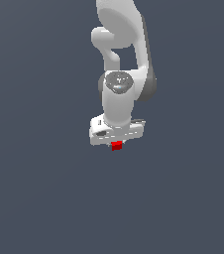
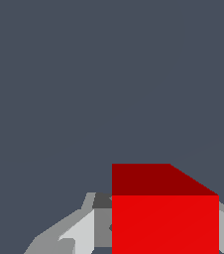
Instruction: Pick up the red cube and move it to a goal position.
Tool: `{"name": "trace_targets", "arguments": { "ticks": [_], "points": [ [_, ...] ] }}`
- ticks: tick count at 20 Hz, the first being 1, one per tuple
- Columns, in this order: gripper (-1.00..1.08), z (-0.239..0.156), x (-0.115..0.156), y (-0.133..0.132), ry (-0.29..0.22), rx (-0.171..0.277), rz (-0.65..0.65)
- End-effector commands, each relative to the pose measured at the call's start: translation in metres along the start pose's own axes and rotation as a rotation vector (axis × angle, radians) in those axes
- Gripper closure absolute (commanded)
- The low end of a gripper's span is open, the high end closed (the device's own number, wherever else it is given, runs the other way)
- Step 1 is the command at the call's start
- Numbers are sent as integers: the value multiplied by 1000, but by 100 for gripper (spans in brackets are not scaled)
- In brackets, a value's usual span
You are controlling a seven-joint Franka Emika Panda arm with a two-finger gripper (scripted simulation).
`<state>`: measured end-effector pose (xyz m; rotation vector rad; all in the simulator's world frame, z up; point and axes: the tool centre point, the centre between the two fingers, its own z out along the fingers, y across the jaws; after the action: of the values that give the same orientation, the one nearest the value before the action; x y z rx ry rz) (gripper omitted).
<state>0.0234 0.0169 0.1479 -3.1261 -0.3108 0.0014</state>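
The red cube (image 1: 116, 146) sits directly under the white hand of the arm, near the middle of the exterior view. My gripper (image 1: 116, 144) points straight down with the cube between its fingers. In the wrist view the cube (image 2: 164, 218) fills the space between the two grey fingers (image 2: 84, 232), and each finger lies against one side of it. The gripper looks shut on the cube. In the exterior view the fingertips are mostly hidden by the hand and the cube.
A plain dark grey-blue surface (image 1: 34, 198) fills the background of both views. No other objects or edges show. The white arm (image 1: 119, 49) rises above the hand.
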Motion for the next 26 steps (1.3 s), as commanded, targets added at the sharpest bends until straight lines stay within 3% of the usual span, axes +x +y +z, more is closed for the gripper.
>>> {"name": "trace_targets", "arguments": {
  "ticks": [1, 18, 26],
  "points": [
    [108, -27, -10, 8, 1, 0, 0],
    [108, -217, -73, 67, 1, 2, 0],
    [108, -279, -91, 88, 1, 1, 0]
  ]
}}
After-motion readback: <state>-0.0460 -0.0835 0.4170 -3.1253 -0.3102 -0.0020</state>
